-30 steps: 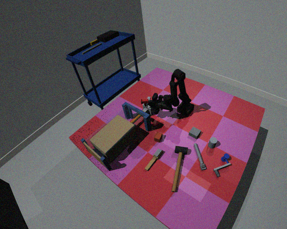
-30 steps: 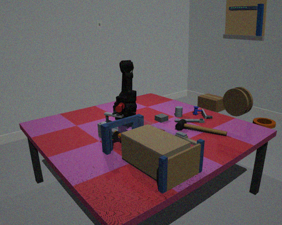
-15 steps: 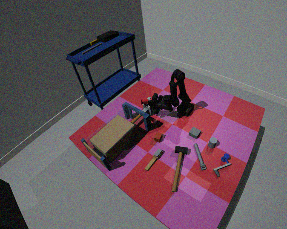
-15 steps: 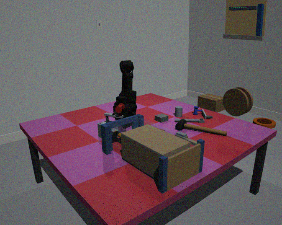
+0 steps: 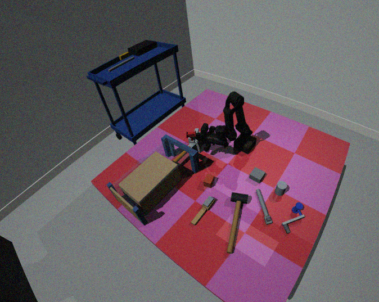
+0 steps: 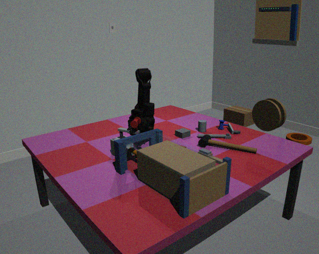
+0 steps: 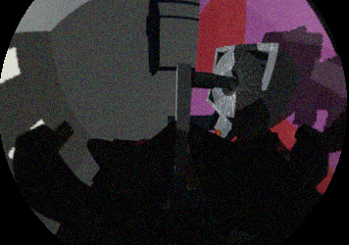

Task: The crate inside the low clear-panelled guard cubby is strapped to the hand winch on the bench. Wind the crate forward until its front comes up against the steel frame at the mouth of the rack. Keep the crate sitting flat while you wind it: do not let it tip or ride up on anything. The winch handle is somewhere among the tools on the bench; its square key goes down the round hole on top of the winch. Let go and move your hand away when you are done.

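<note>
The tan crate [image 5: 145,177] [image 6: 171,160] sits in the low guard cubby, whose blue posts [image 6: 184,196] stand at its far end. Its front is close behind the blue-grey steel frame [image 5: 181,144] [image 6: 137,137]; I cannot tell if they touch. A tan strap [image 5: 179,156] runs from the crate through the frame to the grey winch [image 5: 195,142] [image 6: 113,144] [image 7: 244,76]. My gripper [image 5: 194,135] [image 6: 131,125] [image 7: 179,123] is low over the winch, shut on the winch handle with the red knob [image 5: 190,134] [image 6: 135,122]. Its grey bar [image 7: 182,91] shows in the wrist view.
On the bench lie a hammer [image 5: 235,222] [image 6: 230,145], a chisel [image 5: 203,209], a grey bar [image 5: 264,210], a grey block [image 5: 257,174], a grey cylinder [image 5: 280,188], a small red block [image 5: 208,180] and a blue-knobbed crank [image 5: 294,219]. A blue cart [image 5: 139,86] stands beside the bench.
</note>
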Controlling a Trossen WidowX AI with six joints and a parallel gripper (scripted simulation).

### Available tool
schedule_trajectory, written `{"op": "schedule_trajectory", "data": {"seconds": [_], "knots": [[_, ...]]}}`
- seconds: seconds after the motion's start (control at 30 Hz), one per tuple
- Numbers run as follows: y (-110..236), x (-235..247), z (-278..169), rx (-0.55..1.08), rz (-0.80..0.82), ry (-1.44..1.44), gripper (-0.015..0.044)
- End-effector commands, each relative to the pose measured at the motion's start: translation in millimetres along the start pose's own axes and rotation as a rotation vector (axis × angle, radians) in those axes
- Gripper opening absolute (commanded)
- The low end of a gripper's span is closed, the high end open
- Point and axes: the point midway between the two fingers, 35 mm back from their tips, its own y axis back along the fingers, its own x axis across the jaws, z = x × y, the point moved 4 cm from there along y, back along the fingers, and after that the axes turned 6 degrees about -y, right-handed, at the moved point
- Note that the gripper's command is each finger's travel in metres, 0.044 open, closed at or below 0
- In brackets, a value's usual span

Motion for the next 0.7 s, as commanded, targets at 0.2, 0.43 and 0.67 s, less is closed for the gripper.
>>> {"op": "schedule_trajectory", "data": {"seconds": [0.2, 0.43, 0.67], "knots": [[-0.6, -0.7, -0.5, -0.001, 0.001, -0.010, 0.0000], [-0.7, -1.9, -0.4, -0.001, -0.002, -0.010, 0.0000], [-0.9, -3.2, -0.3, -0.002, -0.005, -0.010, 0.0000]]}}
